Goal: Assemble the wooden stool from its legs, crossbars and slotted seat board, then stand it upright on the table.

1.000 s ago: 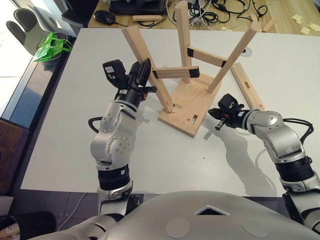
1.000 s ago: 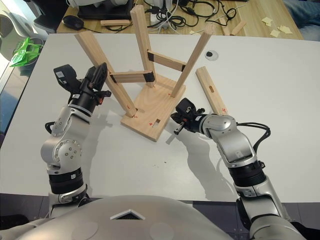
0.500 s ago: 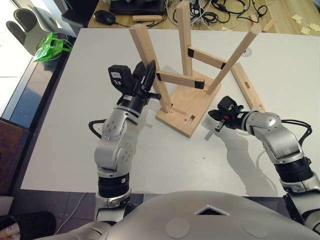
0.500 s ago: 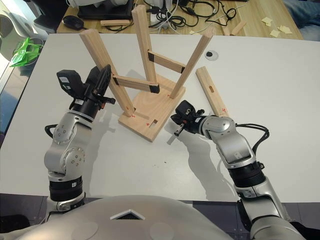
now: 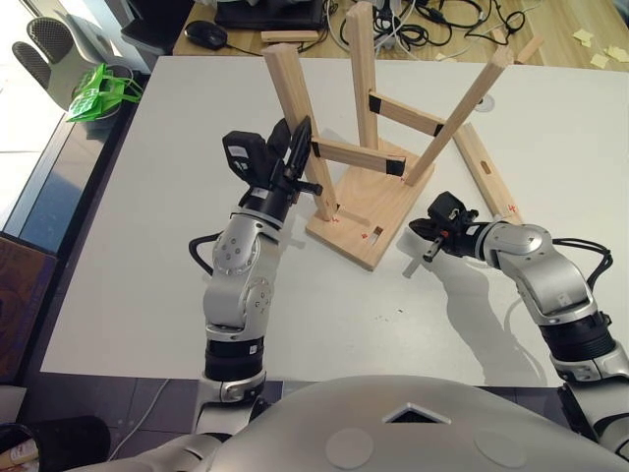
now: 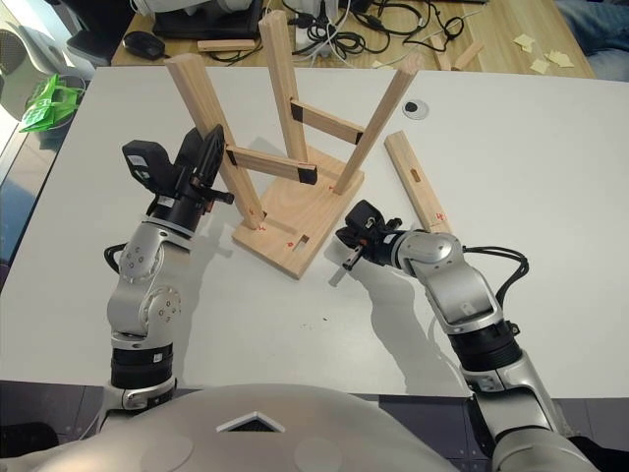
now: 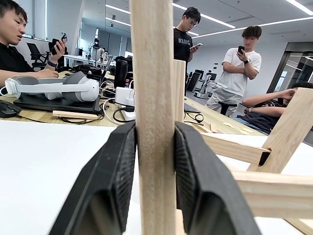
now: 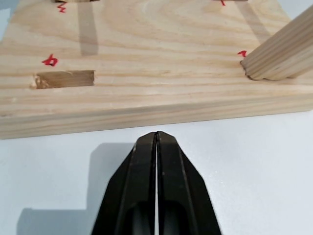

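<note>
The stool stands upside down: its slotted seat board [image 5: 366, 228] lies flat on the white table with three legs sticking up, two of them joined by a crossbar; another crossbar on the near-left leg has a free end. My left gripper [image 5: 301, 159] is shut on the near-left leg [image 5: 292, 103], halfway up; in the left wrist view both black fingers [image 7: 115, 186] press that leg [image 7: 154, 98]. A loose leg [image 5: 486, 169] lies flat on the table right of the board. My right gripper [image 5: 425, 229] is shut and holds nothing, its tip [image 8: 156, 136] just off the board's edge near an empty slot [image 8: 63, 78].
A green bag [image 5: 98, 90] sits on a bin beside the table, at the left. Behind the table is a wooden desk with a mouse [image 5: 204, 32], a short wood piece [image 5: 290, 35] and cables. A round grommet [image 6: 420, 106] sits in the table at the back right.
My left gripper has shifted right with the near-left leg, which now stands more upright, and the seat board has slid a little. The right arm has barely moved.
</note>
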Tool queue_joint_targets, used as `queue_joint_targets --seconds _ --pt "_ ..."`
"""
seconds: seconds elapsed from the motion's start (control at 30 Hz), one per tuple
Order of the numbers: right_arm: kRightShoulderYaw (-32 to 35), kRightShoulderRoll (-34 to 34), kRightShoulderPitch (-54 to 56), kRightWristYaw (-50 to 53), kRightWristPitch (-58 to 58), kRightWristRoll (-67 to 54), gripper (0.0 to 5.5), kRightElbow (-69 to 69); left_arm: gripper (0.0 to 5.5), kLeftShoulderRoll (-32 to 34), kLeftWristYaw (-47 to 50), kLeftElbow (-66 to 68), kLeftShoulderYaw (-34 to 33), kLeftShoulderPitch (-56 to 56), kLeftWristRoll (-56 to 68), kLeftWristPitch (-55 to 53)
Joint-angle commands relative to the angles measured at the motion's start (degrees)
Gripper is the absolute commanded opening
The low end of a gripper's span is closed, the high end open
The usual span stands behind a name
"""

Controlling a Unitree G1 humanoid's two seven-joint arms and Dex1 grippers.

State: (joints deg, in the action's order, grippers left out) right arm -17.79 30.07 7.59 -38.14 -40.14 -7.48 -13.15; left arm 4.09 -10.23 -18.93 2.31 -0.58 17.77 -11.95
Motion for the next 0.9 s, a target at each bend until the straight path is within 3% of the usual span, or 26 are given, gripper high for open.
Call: queue_joint_targets --seconds 0.03,0.43,0.9 --pt "0.0 0.1 0.1 -0.2 -0.1 0.1 0.00 -0.6 1.04 -0.4 0.7 1.0 -0.9 -1.3 -0.9 0.6" --pt "0.4 -0.9 -0.3 -0.2 -0.9 -1.2 0.00 -1.5 1.04 -2.3 0.4 1.1 -1.3 -1.8 0.4 0.8" --pt "1.9 -1.6 0.6 -0.3 -2.7 -3.9 0.00 -3.0 1.04 1.4 -8.7 3.0 1.1 0.7 2.6 0.2"
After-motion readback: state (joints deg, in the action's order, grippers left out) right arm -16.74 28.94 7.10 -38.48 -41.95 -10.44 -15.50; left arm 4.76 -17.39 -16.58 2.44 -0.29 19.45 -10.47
